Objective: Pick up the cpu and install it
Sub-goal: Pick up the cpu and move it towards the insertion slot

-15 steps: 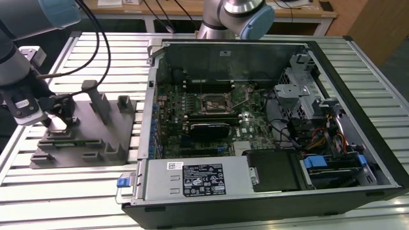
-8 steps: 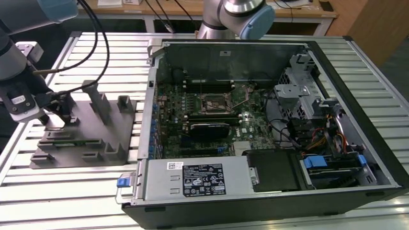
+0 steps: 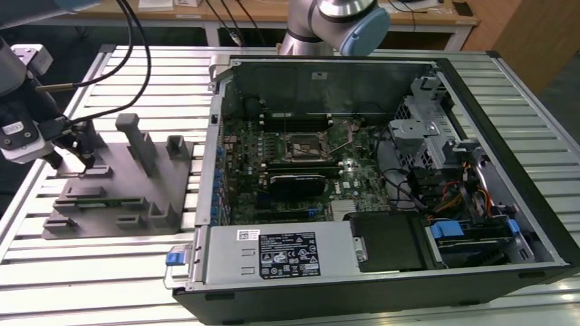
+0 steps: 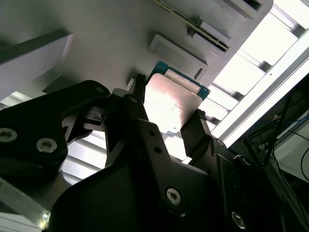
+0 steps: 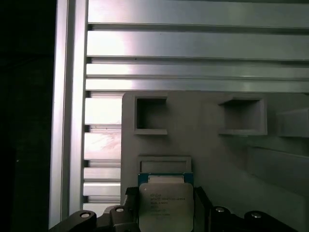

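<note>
The cpu, a thin square chip with a silvery top plate and a blue-green edge, sits between my two dark fingers in both wrist views. The gripper is shut on the cpu, with one finger against each opposite edge. In the exterior view the gripper hangs over the far left part of the grey fixture, at the exterior view's left. The chip is just above the fixture's plate, beside a shallow square recess. The open CPU socket lies on the motherboard inside the open computer case.
The fixture has upright posts close to the gripper. The case's raised wall stands between fixture and motherboard. Cables trail from the arm. A black heatsink, drive cage and power supply surround the socket.
</note>
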Robot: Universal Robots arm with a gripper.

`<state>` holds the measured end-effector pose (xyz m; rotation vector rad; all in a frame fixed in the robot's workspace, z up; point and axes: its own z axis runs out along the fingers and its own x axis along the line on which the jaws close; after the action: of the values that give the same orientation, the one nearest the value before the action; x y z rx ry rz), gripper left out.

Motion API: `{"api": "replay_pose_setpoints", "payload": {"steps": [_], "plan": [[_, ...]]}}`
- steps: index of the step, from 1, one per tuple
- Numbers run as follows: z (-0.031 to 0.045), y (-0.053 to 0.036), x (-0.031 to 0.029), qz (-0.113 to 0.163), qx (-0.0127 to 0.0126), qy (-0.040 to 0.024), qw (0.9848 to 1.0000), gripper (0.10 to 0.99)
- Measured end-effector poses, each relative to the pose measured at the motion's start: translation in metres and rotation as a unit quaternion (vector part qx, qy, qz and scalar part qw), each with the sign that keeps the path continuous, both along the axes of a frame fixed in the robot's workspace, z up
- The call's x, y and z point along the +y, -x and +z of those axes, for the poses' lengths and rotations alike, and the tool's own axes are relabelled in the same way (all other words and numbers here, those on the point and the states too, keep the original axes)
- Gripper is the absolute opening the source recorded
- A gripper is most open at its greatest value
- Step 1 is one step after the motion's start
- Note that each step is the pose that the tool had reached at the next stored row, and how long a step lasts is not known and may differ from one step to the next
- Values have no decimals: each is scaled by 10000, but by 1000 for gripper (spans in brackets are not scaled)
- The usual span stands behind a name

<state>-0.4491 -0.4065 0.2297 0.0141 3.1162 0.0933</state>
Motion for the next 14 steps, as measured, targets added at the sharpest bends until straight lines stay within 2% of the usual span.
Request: {"api": "replay_pose_setpoints", "payload": {"steps": [14], "plan": [[258,0,1,0,0,0,10000,541]]}}
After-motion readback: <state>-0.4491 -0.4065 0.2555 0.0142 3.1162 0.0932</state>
